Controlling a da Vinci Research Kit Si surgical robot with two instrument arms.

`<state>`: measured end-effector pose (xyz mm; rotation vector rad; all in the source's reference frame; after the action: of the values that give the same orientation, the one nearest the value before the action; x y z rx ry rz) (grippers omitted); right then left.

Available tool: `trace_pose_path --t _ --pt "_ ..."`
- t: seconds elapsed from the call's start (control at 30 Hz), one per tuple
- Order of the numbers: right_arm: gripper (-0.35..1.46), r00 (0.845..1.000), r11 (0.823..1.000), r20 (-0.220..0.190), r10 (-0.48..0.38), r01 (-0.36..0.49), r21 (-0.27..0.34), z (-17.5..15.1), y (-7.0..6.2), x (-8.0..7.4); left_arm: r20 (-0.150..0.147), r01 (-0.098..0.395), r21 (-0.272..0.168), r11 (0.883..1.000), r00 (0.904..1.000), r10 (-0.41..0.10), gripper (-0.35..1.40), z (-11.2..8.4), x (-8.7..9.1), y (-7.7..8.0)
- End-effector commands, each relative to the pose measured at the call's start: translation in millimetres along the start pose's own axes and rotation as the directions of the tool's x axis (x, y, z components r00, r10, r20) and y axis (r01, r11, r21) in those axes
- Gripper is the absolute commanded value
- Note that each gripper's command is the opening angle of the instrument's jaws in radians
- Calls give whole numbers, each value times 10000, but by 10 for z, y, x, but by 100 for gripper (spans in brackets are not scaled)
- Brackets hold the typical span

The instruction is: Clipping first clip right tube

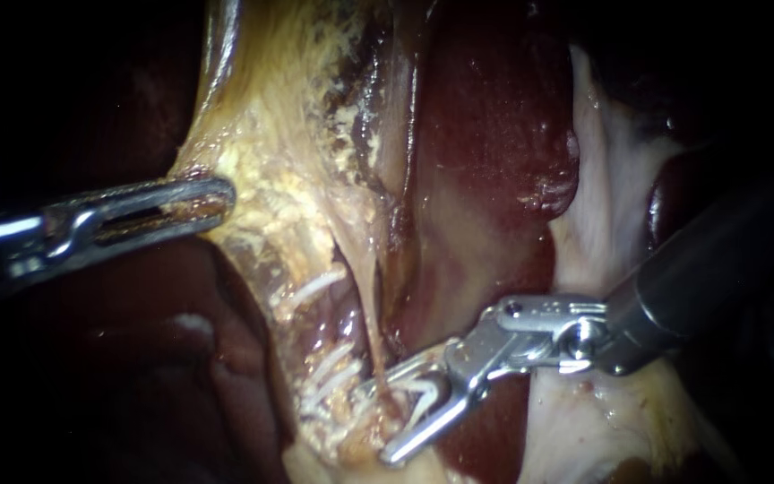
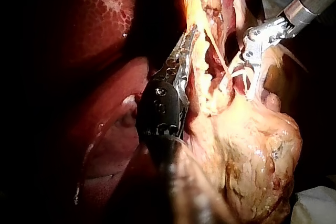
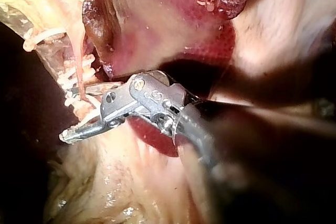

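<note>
A thin pale tube runs down from the yellow tissue and passes between the open jaws of my right instrument, which reaches in from the right. A white clip sits in the crotch of those jaws. The right wrist view shows the same tube dropping between the jaws of the right instrument. My left instrument comes in from the left, its jaws shut on the yellowish gallbladder tissue and holding it taut. In the left wrist view its jaws lie along that tissue edge.
Dark red liver lies behind and to the right of the tube. White clips cross a neighbouring strand to the left of it. Pale fatty tissue rises beside the right shaft. The gallbladder body bulges ahead of the left instrument.
</note>
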<state>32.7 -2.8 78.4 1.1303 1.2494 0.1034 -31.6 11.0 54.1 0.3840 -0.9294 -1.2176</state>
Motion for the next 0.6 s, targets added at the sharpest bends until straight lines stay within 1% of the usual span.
trace_pose_path --t 0.03,0.23,0.37,0.4,0.5,0.6 --pt "47 10000 10000 -3 12 -12 -8 1 1 1 1 5 2 10000 10000 -5 -35 0 0 0" --pt "43 10000 10000 -8 21 -21 -16 5 6 3 7 9 -9 10000 10000 -9 -35 2 0 -1" --pt "34 10000 9999 -45 29 -30 -96 1 8 3 8 9 -11 10000 10000 -9 -35 2 0 -2" --pt "20 9999 9997 -97 32 -34 -228 -2 9 2 8 9 -11 10000 10000 -9 -35 2 0 -2" --pt "-35 9997 9981 -246 45 -60 -606 -13 10 0 8 9 -11 10000 10000 -9 -35 1 0 -2" --pt "-35 9994 9963 -349 66 -96 -857 -23 16 -3 8 9 -11 10000 10000 -9 -35 1 0 -2"
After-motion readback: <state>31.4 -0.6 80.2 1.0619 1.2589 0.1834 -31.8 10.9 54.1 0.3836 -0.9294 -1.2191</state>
